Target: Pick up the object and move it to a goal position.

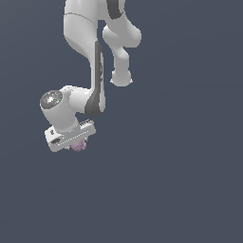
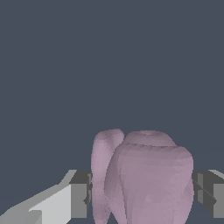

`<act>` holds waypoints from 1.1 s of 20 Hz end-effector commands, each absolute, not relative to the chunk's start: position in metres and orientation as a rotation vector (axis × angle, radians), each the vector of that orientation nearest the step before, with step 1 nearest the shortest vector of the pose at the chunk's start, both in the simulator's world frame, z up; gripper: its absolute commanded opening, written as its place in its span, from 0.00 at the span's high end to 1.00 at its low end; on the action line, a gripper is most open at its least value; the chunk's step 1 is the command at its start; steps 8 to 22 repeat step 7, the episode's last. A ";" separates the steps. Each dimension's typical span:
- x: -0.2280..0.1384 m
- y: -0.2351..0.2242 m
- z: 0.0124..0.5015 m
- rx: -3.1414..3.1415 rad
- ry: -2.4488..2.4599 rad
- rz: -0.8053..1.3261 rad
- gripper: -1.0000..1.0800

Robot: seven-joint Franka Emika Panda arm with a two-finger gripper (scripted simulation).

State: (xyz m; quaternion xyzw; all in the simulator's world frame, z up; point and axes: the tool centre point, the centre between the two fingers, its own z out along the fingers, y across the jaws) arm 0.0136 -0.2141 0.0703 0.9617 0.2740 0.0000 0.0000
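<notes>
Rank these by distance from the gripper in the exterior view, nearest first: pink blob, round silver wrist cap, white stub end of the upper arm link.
1. pink blob: right at the gripper, peeking out beneath it; the wrist view shows it between the fingers.
2. round silver wrist cap: above the gripper, toward the exterior view's left.
3. white stub end: higher still, toward the exterior view's right.

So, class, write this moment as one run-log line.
arm: Franka Panda | gripper: shut on object | object: pinkish-purple blob between both fingers | exterior view: blob under gripper | goal: no marker visible
</notes>
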 end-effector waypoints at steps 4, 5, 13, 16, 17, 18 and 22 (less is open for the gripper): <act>0.019 -0.225 0.072 3.021 0.863 0.000 1.00; 0.020 -0.225 0.072 3.021 0.863 0.000 1.00; 0.020 -0.225 0.072 3.021 0.863 0.000 1.00; 0.020 -0.225 0.072 3.021 0.863 0.000 1.00; 0.020 -0.225 0.072 3.021 0.863 0.000 1.00; 0.020 -0.225 0.072 3.021 0.863 0.000 1.00; 0.020 -0.225 0.072 3.021 0.863 0.000 1.00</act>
